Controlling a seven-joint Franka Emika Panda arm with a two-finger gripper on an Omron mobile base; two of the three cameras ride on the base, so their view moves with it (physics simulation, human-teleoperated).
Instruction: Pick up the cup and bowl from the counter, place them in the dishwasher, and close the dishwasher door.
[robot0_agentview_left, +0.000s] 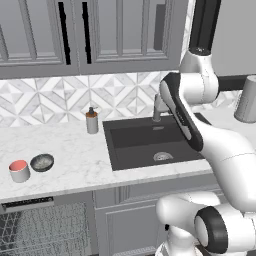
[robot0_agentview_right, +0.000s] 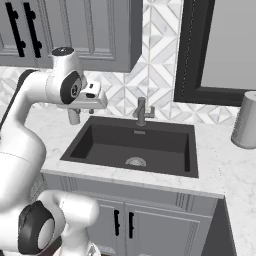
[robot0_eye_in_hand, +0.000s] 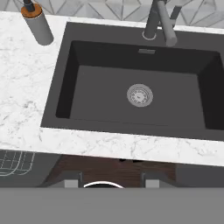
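The cup (robot0_agentview_left: 19, 171), short and grey-white with a red inside, stands near the front edge of the white marble counter (robot0_agentview_left: 75, 155) at far left. The small dark-rimmed bowl (robot0_agentview_left: 42, 162) sits just right of it, close beside it. Below them the dishwasher (robot0_agentview_left: 40, 227) stands open with its wire racks showing, and a rack corner (robot0_eye_in_hand: 15, 162) appears in the hand view. The dishwasher door is out of view. My gripper (robot0_eye_in_hand: 112, 181) hangs above the counter's front edge by the sink, well right of cup and bowl. It is open with nothing between its fingers.
A black sink (robot0_agentview_left: 150, 142) with a grey faucet (robot0_eye_in_hand: 159, 22) is set into the counter. A soap bottle with a brown pump (robot0_agentview_left: 92, 121) stands left of it, and a tall grey canister (robot0_agentview_right: 246, 122) at far right. Grey wall cabinets (robot0_agentview_left: 100, 35) hang overhead.
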